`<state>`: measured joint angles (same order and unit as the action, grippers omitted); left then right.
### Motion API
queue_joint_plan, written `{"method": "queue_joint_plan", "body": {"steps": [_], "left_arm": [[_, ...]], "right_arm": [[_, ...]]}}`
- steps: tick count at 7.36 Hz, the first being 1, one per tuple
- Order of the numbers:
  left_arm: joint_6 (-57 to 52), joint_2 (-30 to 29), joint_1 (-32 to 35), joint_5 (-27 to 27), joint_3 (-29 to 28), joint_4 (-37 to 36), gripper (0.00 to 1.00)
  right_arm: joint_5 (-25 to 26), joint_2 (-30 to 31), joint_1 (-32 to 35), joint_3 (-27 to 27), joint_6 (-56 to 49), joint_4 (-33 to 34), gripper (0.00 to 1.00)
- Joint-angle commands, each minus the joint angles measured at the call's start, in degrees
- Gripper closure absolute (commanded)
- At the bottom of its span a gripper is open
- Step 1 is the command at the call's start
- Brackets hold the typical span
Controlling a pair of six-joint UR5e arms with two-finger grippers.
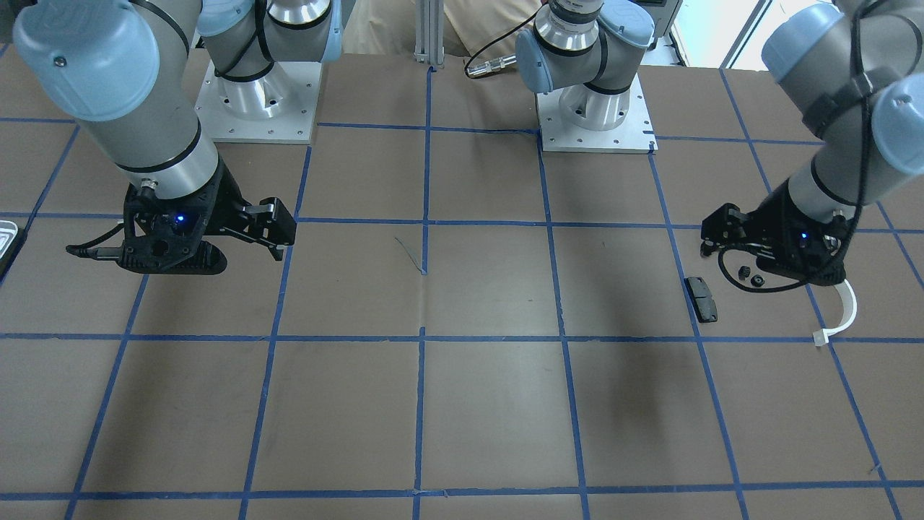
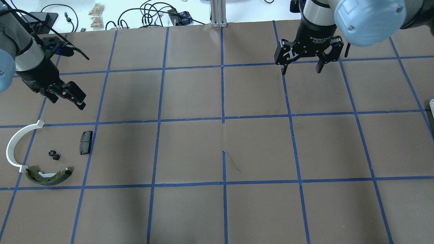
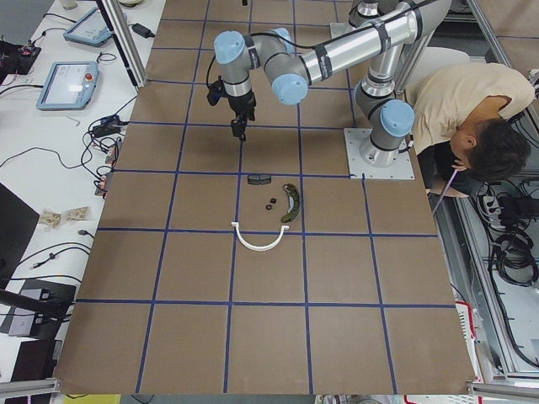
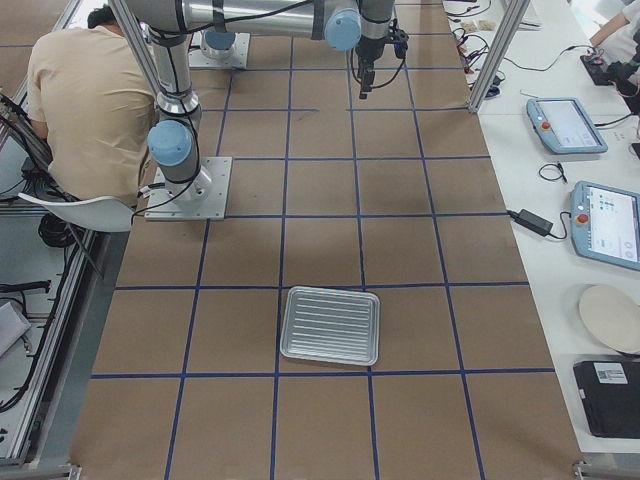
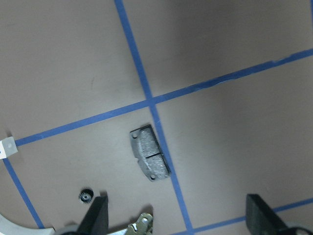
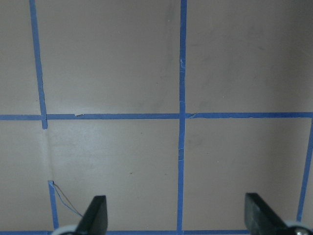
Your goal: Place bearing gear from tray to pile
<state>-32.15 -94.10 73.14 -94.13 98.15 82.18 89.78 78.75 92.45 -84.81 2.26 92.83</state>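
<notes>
The silver ribbed tray [image 4: 330,325] lies empty at the table's right end; only its corner shows in the front view [image 1: 6,238]. The pile is at the left: an olive brake shoe [image 2: 49,174], a white half-ring [image 2: 15,144], a dark pad [image 2: 85,142] and two small black bearing gears [image 2: 53,154]. My left gripper [image 2: 67,96] is open and empty, above the table just beyond the pile. Its wrist view shows the pad [image 5: 150,159] and one gear [image 5: 86,196]. My right gripper [image 2: 301,67] is open and empty over bare table, far from the tray.
The table is brown with a blue tape grid [image 2: 223,118]. Cables and small items lie past the far edge [image 2: 152,13]. A seated person [image 3: 472,126] is behind the robot bases. Tablets [image 4: 605,220] rest on the side bench.
</notes>
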Motion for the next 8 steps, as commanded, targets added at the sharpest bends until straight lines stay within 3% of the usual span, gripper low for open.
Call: {"method": "queue_joint_plan", "body": {"steps": [1,5,8], "left_arm": [[11.27,6.1,8.65,1.05,-0.07,3.94,0.0],[17.29,12.08,15.97,3.6,2.38,6.85,0.0],[19.14,12.53,15.98,3.25,5.12,6.15,0.0]], "right_arm": [[-0.21,-0.09,0.01,0.0,0.02,0.07,0.0],[-0.13,-0.26,0.01,-0.09,-0.16,0.07,0.0],[-0.13,-0.27,0.01,-0.18,-0.15,0.15,0.0]]}}
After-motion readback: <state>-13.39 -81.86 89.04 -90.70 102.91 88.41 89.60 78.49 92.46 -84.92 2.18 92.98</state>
